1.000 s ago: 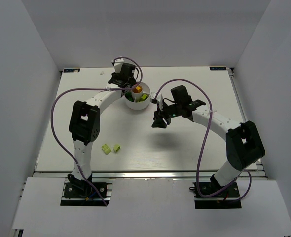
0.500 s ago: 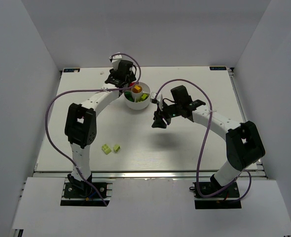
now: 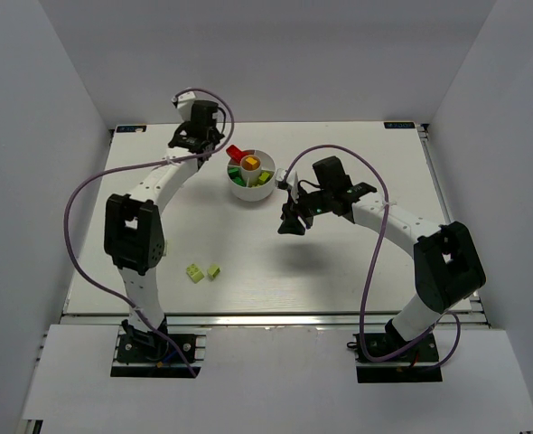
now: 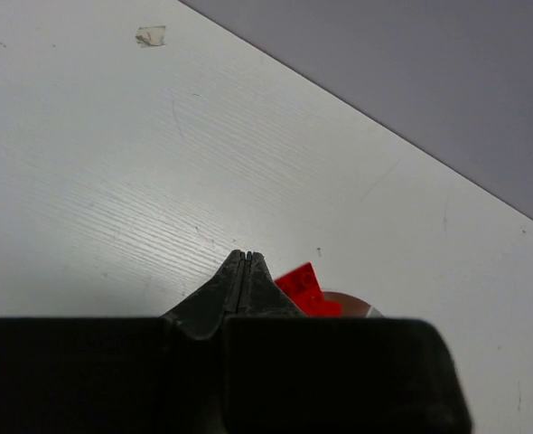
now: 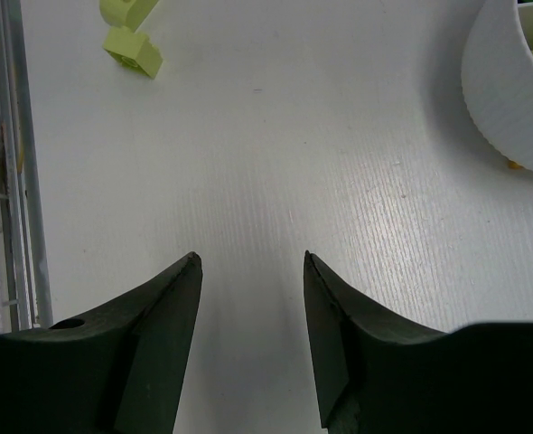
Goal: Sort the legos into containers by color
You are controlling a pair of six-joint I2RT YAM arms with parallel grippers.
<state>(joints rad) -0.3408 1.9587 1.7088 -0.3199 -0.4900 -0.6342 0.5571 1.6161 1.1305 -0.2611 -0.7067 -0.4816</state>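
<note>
One broad white counter [image 3: 339, 271] fills the overhead view, and two white-and-black arms rise from its bottom edge. The left arm [image 3: 149, 194] stretches long toward the upper left of the frame. The right arm [image 3: 402, 226] bends in from the right toward the centre.

Round white dish [image 3: 251, 193] sits just above centre, and it's already carrying colour.

Left hand [image 4: 246, 259] now: clenched tight, fingertips pressed together with nothing between them, sitting just off the dish's upper-left edge. Right hand [image 5: 248, 260]: released, jaws spread with bare counter showing in the gap. It hangs just right of and below the dish, gripping nothing.

On to the bricks! A red brick [image 3: 235, 151] lies at the dish's upper-left edge, right beside the left fingertips. I can't tell whether it's down in its wedge or perched on the rim. An orange-yellow brick [image 3: 251, 164] sits in the central cup. A dark green brick [image 3: 239, 179] is in a lower-left wedge, and a pale lime brick [image 3: 263, 178] is in the wedge to its right.

Two more lime bricks [image 3: 194, 271] lie loose side by side on the counter at lower left, well apart from the dish.
</note>
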